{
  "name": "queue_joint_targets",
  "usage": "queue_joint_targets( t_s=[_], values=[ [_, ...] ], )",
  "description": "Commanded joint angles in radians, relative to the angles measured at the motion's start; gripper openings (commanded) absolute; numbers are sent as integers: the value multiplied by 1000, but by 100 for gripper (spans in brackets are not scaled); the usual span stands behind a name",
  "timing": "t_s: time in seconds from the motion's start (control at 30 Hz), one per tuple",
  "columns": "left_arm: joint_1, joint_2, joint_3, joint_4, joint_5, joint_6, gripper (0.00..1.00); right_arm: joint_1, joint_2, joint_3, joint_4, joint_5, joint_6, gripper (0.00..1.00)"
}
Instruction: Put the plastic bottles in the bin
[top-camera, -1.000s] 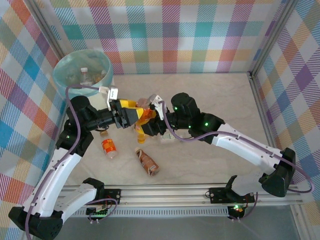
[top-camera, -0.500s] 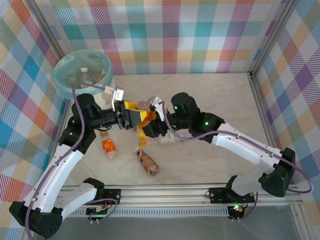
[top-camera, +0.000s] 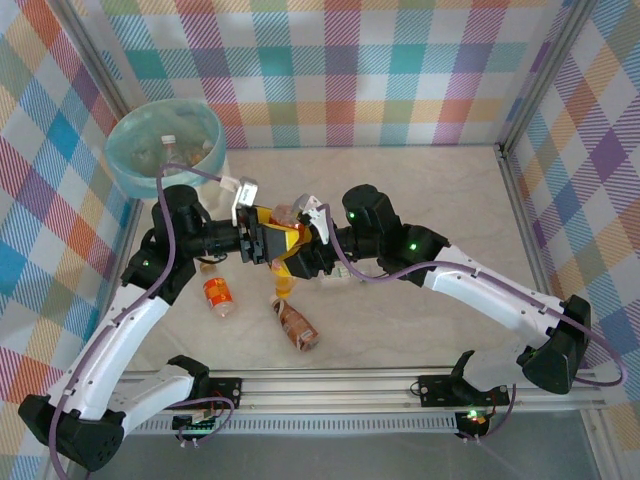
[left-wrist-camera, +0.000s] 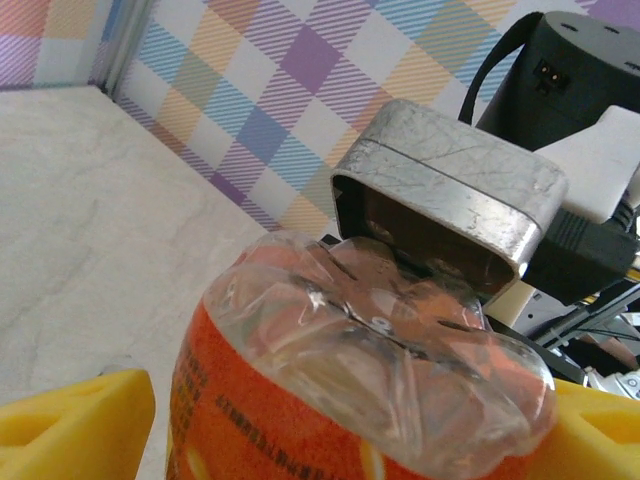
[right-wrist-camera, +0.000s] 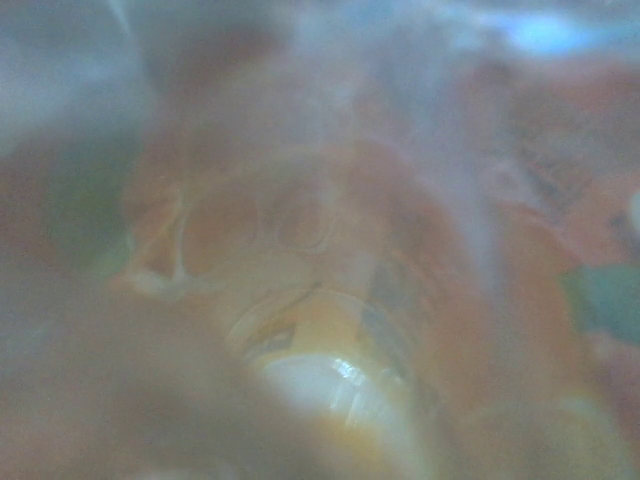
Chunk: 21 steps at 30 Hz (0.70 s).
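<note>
In the overhead view both arms meet over the middle of the tabletop (top-camera: 430, 190), the left claw (top-camera: 270, 238) and right claw (top-camera: 302, 248) nose to nose. From the left wrist, an orange bottle (left-wrist-camera: 330, 400) with a clear, ribbed base stands between the yellow fingers (left-wrist-camera: 70, 425). The finger on the right of that view touches it, while the other sits just beside it with a thin sliver of background showing. The claw is still wide open around the bottle, but I cannot tell whether it is actually squeezing. Directly behind the bottle's base is a scuffed silver block (left-wrist-camera: 450, 190) on the right arm, with black housing and cables behind it. The right wrist view is a close blur of orange and brown, so I cannot tell how the right claw's fingers stand or what they have. The bin (top-camera: 125, 168) sits in the far left corner, well apart from the claws, with a few bottles (top-camera: 170, 148) already inside, one with a white cap. On the tabletop near the arms lie a red-labelled bottle (top-camera: 218, 296) and a brown bottle (top-camera: 296, 326), both on their sides. The amber part just under the claws in that view is the neck end of the bottle between them.
</note>
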Motion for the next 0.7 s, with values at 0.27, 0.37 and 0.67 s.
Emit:
queue_joint_targets(
  t_s=[0.27,0.37,0.67],
  values=[
    [-15,20,58,-130,-81,76,79,7,-3,48,62,-74,-4,55],
    [-15,30,80,-164,-171,73,69,7,0,57,52,-50,-9,56],
    [-15,11,131,-172,-354,28,59,7,-17,38,54,19,-24,68]
  ],
)
